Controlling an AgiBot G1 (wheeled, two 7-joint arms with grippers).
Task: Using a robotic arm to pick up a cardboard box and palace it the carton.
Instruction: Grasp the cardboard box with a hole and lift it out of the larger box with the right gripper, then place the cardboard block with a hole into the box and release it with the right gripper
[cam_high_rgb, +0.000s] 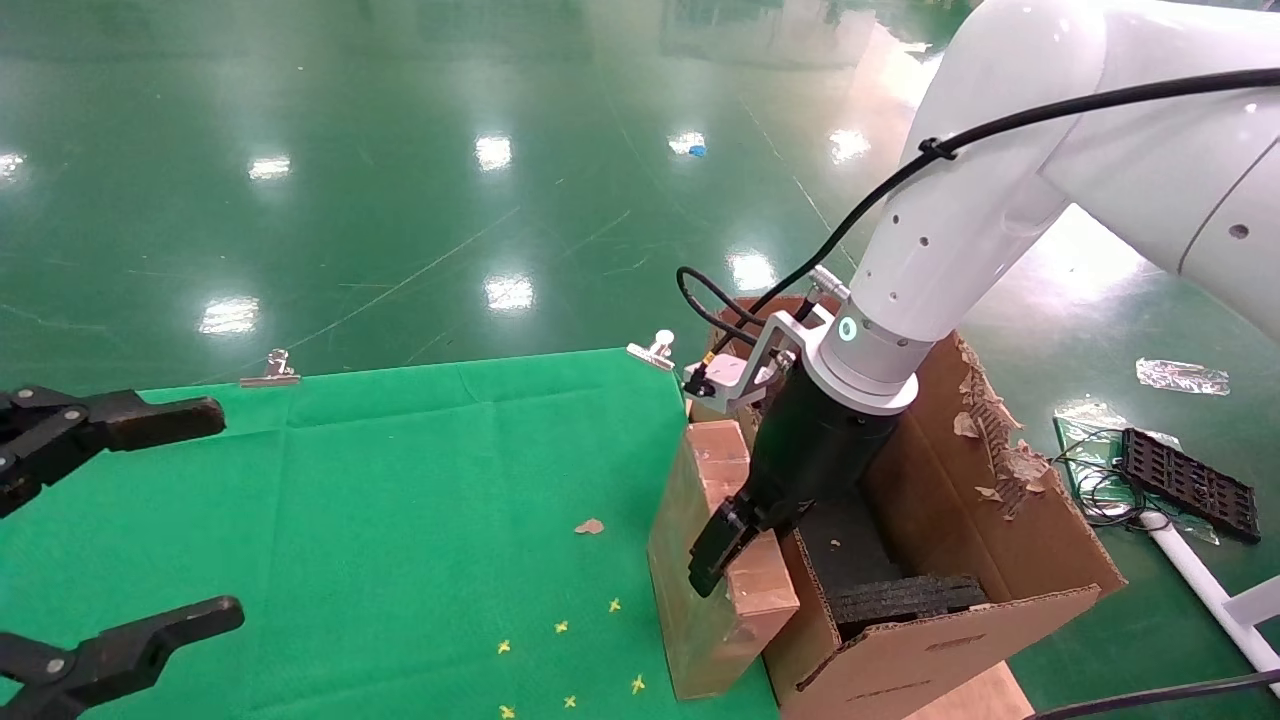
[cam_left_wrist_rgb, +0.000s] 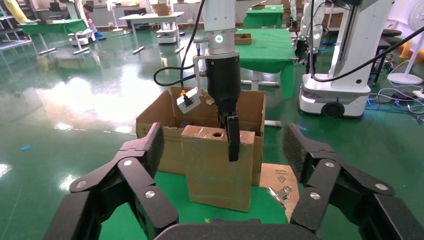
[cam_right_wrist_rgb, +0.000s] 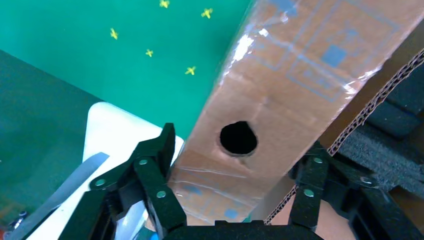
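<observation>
Lower centre-right of the head view: cardboard box (cam_high_rgb: 715, 575) stands on edge on the green cloth (cam_high_rgb: 400, 520), touching the outer wall of the carton (cam_high_rgb: 1000, 560), holed narrow face up. Not inside yet.

Right gripper (cam_high_rgb: 745, 525) comes down over that top face, fingers closing on the box's two broad sides. Right wrist view shows one pad on each side with the round hole (cam_right_wrist_rgb: 238, 138) between them.

Risks, as I read it:
- Grip will sit only on the top edge of a tape-glossy box; it may slip or swing once lifted.
- Carton wall is right against the box, with one finger wedged between them. A low lift catches the rim or drags the carton.
- Black foam blocks (cam_high_rgb: 905, 598) fill part of the carton; box could land tilted on them.
- Torn flap (cam_high_rgb: 1000, 450) at right could snag on the arm (cam_high_rgb: 960, 220).

Left gripper (cam_high_rgb: 110, 540) is parked at the left edge, fingers wide apart, holding nothing.
</observation>
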